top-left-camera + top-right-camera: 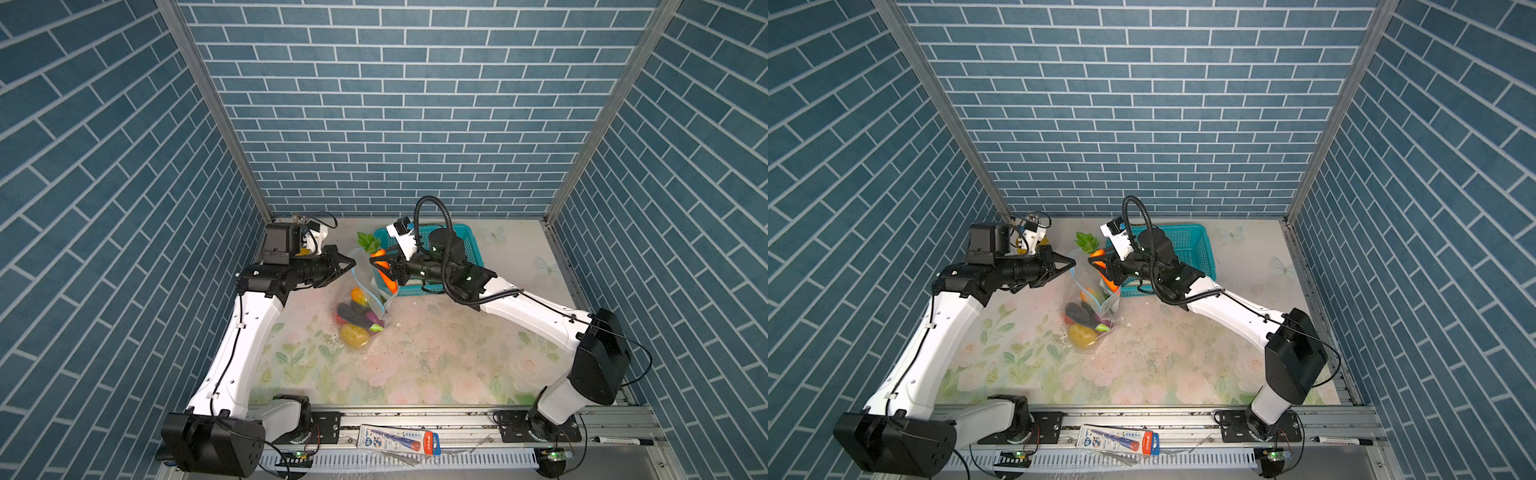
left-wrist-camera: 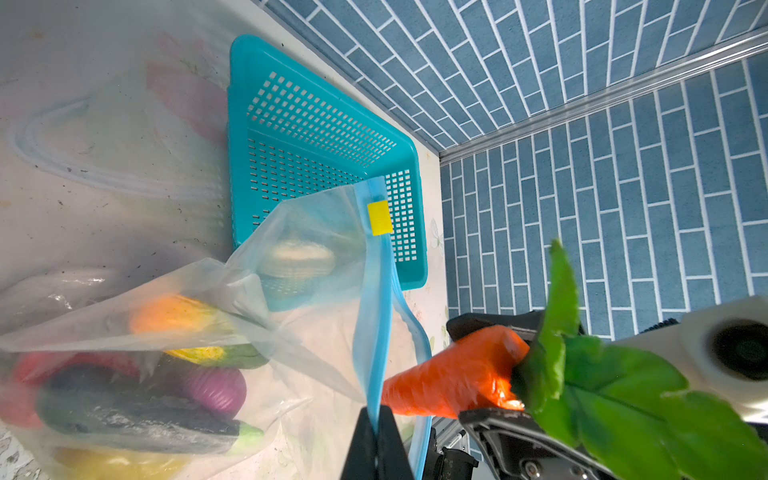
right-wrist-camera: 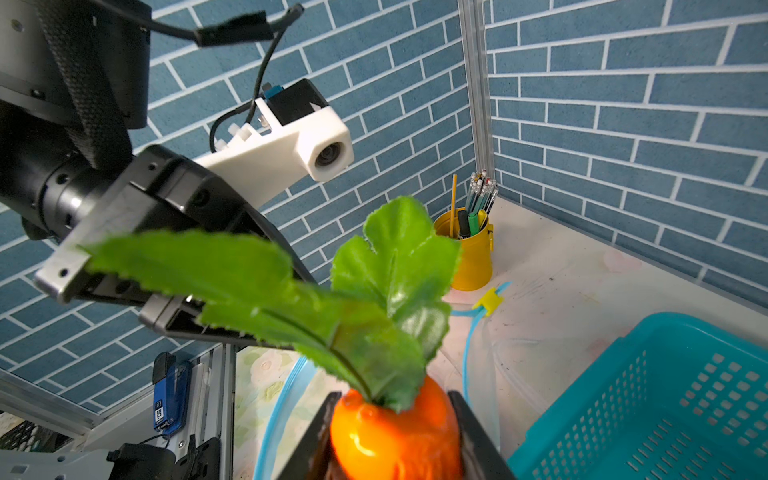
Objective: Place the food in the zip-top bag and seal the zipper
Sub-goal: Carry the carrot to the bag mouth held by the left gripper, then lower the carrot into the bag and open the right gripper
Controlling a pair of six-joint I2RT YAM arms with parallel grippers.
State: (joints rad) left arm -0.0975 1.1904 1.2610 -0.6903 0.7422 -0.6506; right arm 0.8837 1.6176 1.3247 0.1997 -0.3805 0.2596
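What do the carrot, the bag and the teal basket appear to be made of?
Carrot: probably glossy orange moulded plastic, by its highlights; leaves look like matte fabric with frayed edges. Bag: thin clear plastic film, crinkled, contents showing through. Basket: rigid teal plastic, perforated, slightly shiny.

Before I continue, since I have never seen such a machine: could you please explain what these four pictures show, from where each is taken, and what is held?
These are two white-and-black robot arms at a floral-patterned table. Two pictures look down on the whole scene from above; the other two come from a camera on each arm's wrist. The left end effector is shut on the light-blue zipper strip of a clear crinkly plastic zip-top bag, holding its mouth up. The right end effector grips an orange toy carrot with green leaves at that mouth. Inside the bag lie a dark toy eggplant and a yellow toy potato, among other pieces. A teal perforated plastic basket stands beside the bag.
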